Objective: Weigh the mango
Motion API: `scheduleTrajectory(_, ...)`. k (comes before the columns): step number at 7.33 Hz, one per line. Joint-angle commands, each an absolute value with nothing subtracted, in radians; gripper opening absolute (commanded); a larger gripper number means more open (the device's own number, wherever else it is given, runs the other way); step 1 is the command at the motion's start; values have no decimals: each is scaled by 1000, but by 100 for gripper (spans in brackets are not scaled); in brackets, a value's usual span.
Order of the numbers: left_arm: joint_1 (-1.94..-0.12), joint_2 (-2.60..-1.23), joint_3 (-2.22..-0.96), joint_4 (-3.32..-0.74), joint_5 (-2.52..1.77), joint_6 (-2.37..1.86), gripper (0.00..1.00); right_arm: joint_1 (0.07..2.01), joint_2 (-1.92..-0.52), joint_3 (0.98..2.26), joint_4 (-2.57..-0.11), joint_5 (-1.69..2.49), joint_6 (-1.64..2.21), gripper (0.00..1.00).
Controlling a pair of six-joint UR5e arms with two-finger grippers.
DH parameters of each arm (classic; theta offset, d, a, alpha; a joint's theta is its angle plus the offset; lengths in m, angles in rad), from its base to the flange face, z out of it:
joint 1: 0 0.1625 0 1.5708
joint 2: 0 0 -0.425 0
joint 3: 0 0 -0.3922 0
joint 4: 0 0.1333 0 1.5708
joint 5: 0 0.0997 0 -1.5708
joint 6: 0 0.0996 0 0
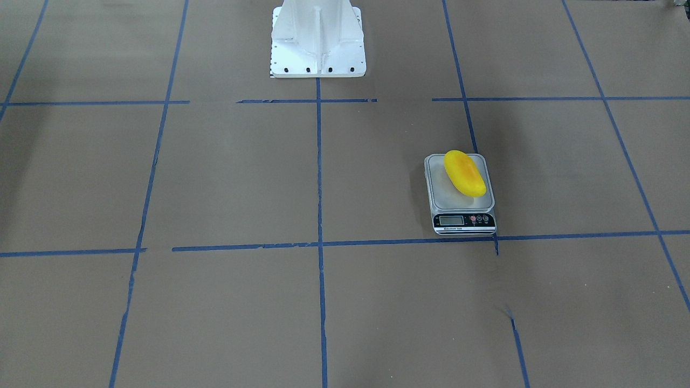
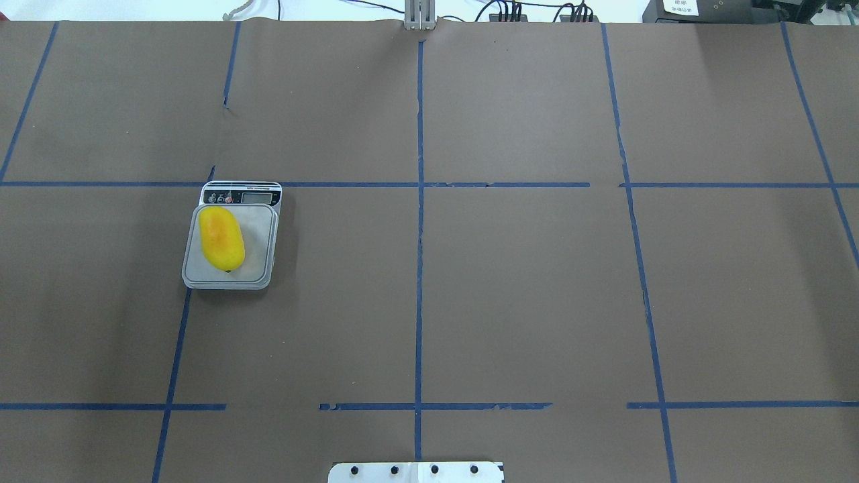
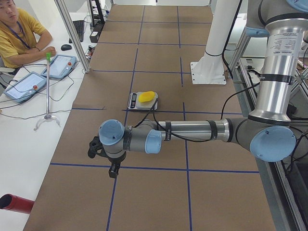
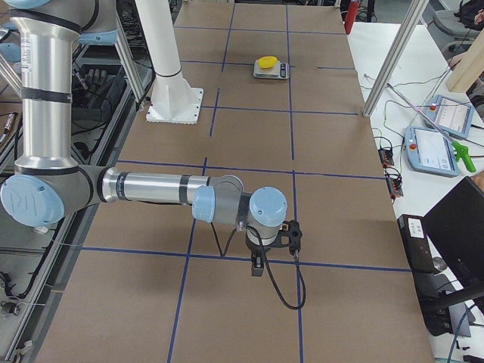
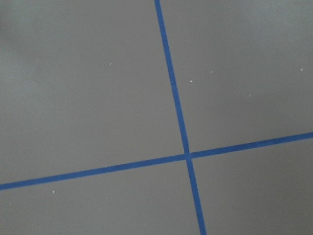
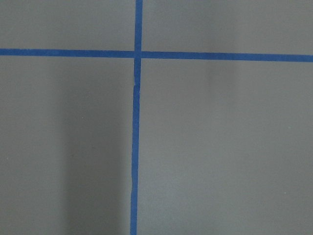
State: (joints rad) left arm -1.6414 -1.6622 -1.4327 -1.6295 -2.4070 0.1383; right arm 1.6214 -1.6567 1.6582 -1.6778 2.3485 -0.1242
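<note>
Basically done: small glossy yellow mango (image 1: 464,172) lies on the grey digital scale (image 1: 453,200), well away from left fingers (image 3: 95,148) and right fingers (image 4: 292,233). We can't tell whether either pair is open, but each is holding nothing. Next, we'd judge: read the display (image 1: 451,220).

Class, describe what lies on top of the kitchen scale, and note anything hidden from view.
One yellow mango lies on the scale, nothing else. The part of the platform beneath the fruit is covered, and the display is too small to read.
</note>
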Motion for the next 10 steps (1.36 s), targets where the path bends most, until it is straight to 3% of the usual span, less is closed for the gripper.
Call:
scheduleTrajectory(1,-1641,-1590,-1442,-1634,-2419,157,100,1621,-1657,1658,-1678,2349,-124,100)
scheduleTrajectory(4,-1641,-1539,-1448,-1813,-2416,156,100,1621,-1657,1658,-1678,2350,-124,100)
scheduleTrajectory(10,-1641,-1539,-1529,-1786,-2433,163,100,1621,-1657,1658,-1678,2349,-124,100)
